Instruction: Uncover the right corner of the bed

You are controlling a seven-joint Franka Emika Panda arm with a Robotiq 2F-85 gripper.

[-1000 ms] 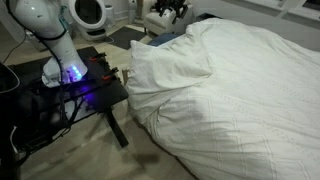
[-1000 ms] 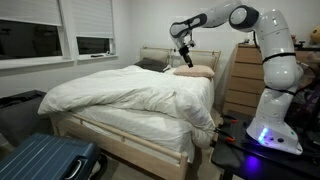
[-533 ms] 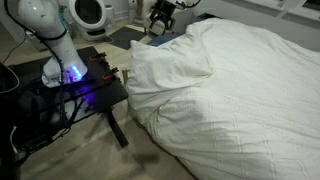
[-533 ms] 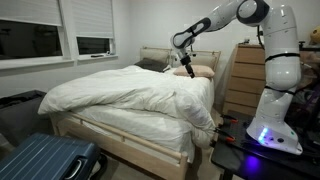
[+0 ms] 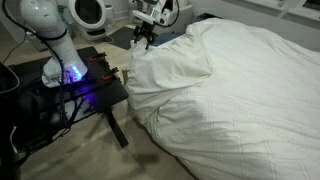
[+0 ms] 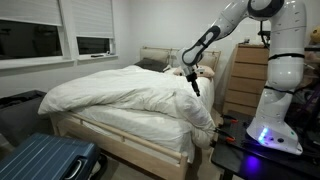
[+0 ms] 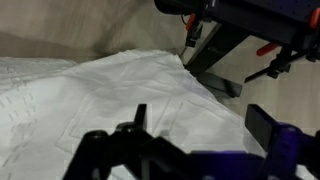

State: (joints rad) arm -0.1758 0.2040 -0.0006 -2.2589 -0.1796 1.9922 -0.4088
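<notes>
The bed (image 5: 250, 90) (image 6: 130, 95) lies under a rumpled white duvet (image 7: 90, 100) in both exterior views. Its right corner (image 5: 150, 70) (image 6: 203, 118), next to the robot table, is draped by the puffy duvet, so the mattress there is hidden. My gripper (image 5: 145, 36) (image 6: 196, 84) hangs just above that duvet corner, pointing down, not touching the cloth. In the wrist view the gripper (image 7: 200, 125) stands open over the white fabric, with nothing between its two dark fingers (image 7: 262, 125).
The black robot table (image 5: 85, 85) (image 7: 215, 50) with the white arm base (image 5: 50, 35) (image 6: 275, 120) stands right beside the bed corner. A wooden dresser (image 6: 245, 75) is behind the arm. A blue suitcase (image 6: 45, 160) lies at the foot of the bed.
The arm has swung from over the head of the bed down toward the duvet corner near the robot table. The jaws stayed open and the duvet has not moved.
</notes>
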